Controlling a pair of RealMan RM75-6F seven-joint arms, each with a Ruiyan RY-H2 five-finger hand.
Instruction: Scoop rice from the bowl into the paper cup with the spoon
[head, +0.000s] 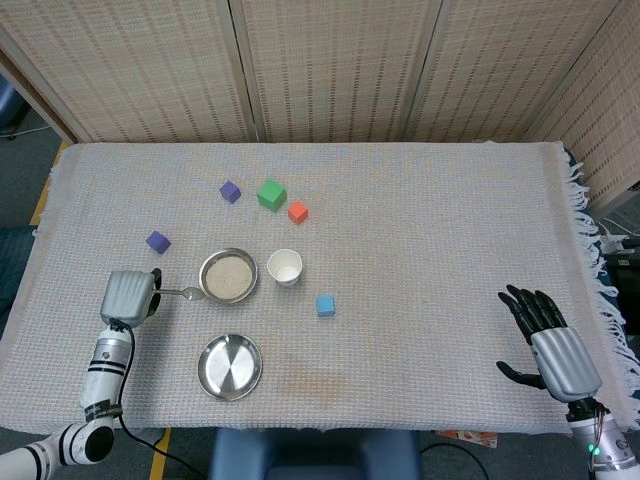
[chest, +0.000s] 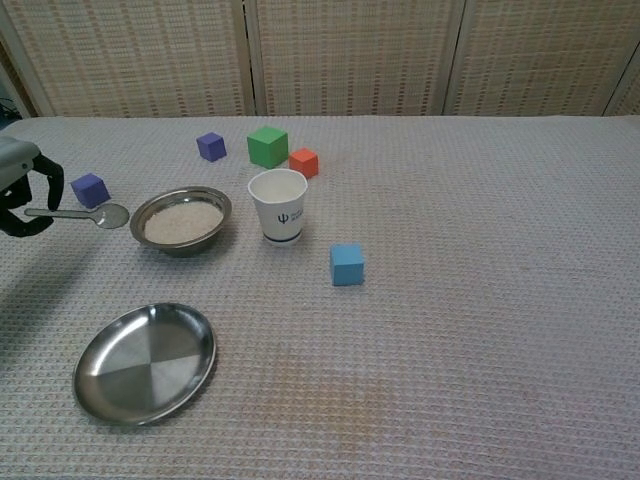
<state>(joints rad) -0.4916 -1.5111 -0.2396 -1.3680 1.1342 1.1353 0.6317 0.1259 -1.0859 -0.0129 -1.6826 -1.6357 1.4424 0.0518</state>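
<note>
The chest view's left edge cuts off the grey left hand (chest: 20, 185); the metal spoon (chest: 85, 214) handle's end shows between its fingers.

My left hand (head: 127, 297) sits at the left side of the table, fingers (chest: 45, 178) curled in and pinching the spoon (chest: 85, 214) by its handle, holding it roughly level with the scoop end pointing right; my white forearm runs down behind it to the table's near edge. My right hand (head: 553, 341) is far off at the right near the table's edge, palm down, dark fingers (head: 527, 305) spread apart and gripping nothing.
</note>
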